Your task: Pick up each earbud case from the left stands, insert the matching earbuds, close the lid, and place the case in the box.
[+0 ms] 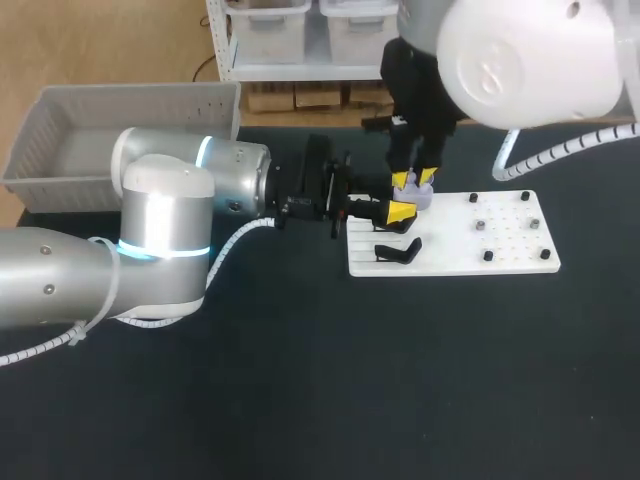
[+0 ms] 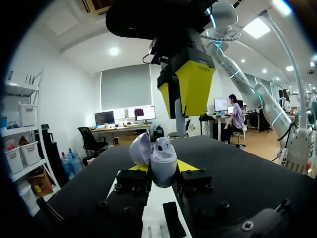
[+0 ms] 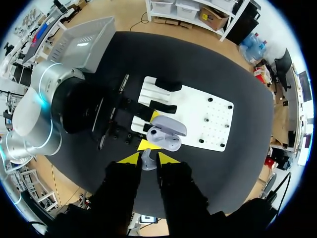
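Left wrist view, earbud case (image 2: 164, 161): a smooth, rounded lavender-grey shell with its domed lid (image 2: 140, 148) hinged open and tilted to one side.
Case position: held off the worktop, over the far left corner of the white board (image 1: 500, 250).
Left end effector (image 2: 162, 168): its yellow tips press on the case from both sides and grip it.
Earbud (image 2: 179, 118): a pale stem hanging straight above the open case, not touching it.
Right end effector (image 3: 147, 157): pointing down over that same board corner, its fingers nearly together and pinched on the earbud.
In the way: the right end effector and the dark wrist of the right arm (image 1: 520, 50) hide much of the case in the head view.
Board: flat, white and matt, with black stands (image 1: 398, 251) at its left end and small black pegs (image 1: 488, 256) at its right.
Box (image 1: 60, 150): a grey plastic bin with perforated walls, well left of the board.
Worktop (image 1: 400, 380): dark and matt.
Left arm (image 1: 160, 230): glossy silver, lying left of the board.
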Action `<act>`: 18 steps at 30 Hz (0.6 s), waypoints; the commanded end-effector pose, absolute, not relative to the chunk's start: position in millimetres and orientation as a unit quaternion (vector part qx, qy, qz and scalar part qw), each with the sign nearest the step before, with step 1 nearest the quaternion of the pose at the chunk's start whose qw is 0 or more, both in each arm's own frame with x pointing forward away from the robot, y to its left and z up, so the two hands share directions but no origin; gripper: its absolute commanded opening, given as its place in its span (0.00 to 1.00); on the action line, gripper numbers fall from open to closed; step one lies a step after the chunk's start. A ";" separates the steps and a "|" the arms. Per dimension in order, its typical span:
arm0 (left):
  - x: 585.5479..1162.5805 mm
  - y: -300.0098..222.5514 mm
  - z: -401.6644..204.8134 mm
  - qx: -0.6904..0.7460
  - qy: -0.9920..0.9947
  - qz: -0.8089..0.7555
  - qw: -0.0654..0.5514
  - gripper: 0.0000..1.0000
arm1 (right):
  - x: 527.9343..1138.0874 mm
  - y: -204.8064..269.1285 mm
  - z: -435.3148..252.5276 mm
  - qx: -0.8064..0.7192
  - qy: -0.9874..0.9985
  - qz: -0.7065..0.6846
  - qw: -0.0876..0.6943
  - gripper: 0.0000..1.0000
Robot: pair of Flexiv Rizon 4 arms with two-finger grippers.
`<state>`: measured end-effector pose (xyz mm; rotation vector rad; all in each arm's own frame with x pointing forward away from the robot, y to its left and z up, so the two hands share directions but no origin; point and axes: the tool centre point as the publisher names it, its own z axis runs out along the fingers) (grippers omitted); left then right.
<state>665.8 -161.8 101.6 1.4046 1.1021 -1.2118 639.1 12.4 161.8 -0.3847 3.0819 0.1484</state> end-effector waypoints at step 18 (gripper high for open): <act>664.3 -161.7 100.9 0.573 0.450 -0.493 0.475 0.00 | 648.7 14.1 150.2 -0.125 0.992 0.033 0.009 0.00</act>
